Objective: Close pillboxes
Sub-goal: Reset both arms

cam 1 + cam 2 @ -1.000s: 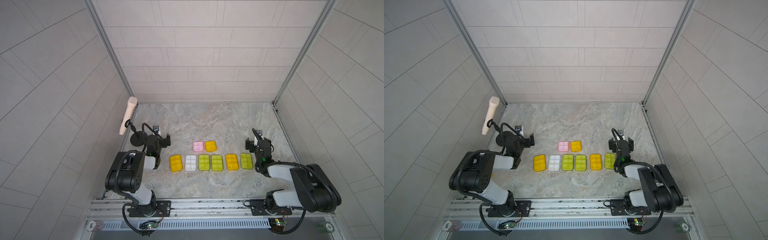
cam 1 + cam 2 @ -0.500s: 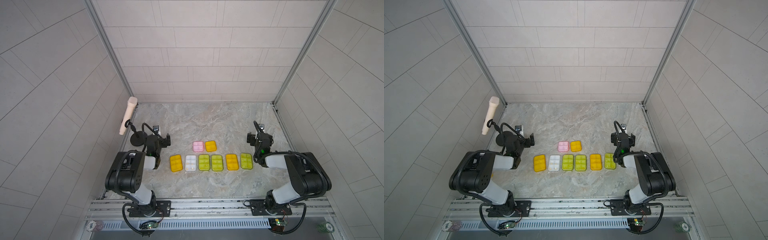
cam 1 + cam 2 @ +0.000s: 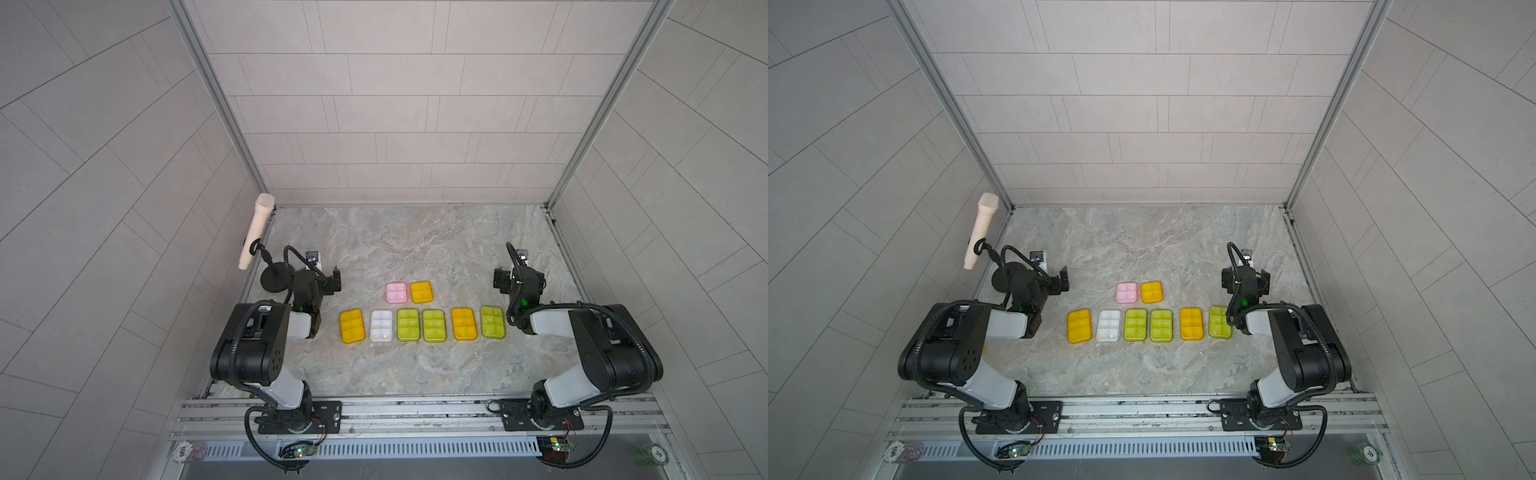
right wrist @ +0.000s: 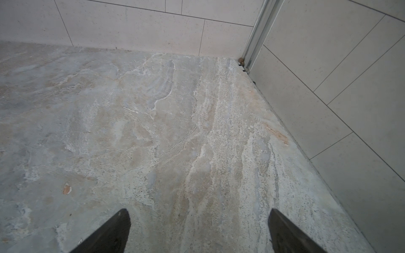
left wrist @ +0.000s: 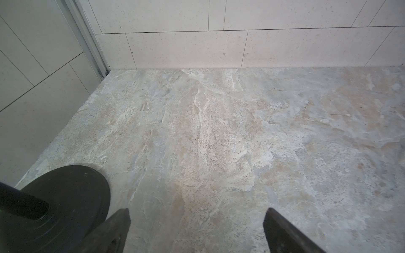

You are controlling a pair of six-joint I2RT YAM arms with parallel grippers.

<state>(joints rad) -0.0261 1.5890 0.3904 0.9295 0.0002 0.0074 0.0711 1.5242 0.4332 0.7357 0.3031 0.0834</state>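
Note:
Several pillboxes lie on the marble table, lids flat. A front row runs from an orange one [image 3: 352,326] past a clear one [image 3: 381,326] to a yellow-green one [image 3: 493,321]. Behind it sit a pink one [image 3: 396,292] [image 3: 1127,292] and an orange one [image 3: 421,291]. My left gripper [image 3: 314,277] [image 5: 198,210] is open and empty, left of the row. My right gripper [image 3: 519,272] [image 4: 198,210] is open and empty, behind the row's right end. Both wrist views show only bare marble between the fingers; no pillboxes appear there.
A beige microphone [image 3: 257,230] leans on a black stand whose round base [image 3: 274,282] [image 5: 65,197] sits close beside my left gripper. Tiled walls close the table at the back [image 5: 197,50] and on both sides. The metal rail [image 3: 415,409] runs along the front.
The right arm has folded back, its elbow drawing in toward its base, and its gripper has edged slightly toward the back wall. The left arm and the pillboxes have not moved.

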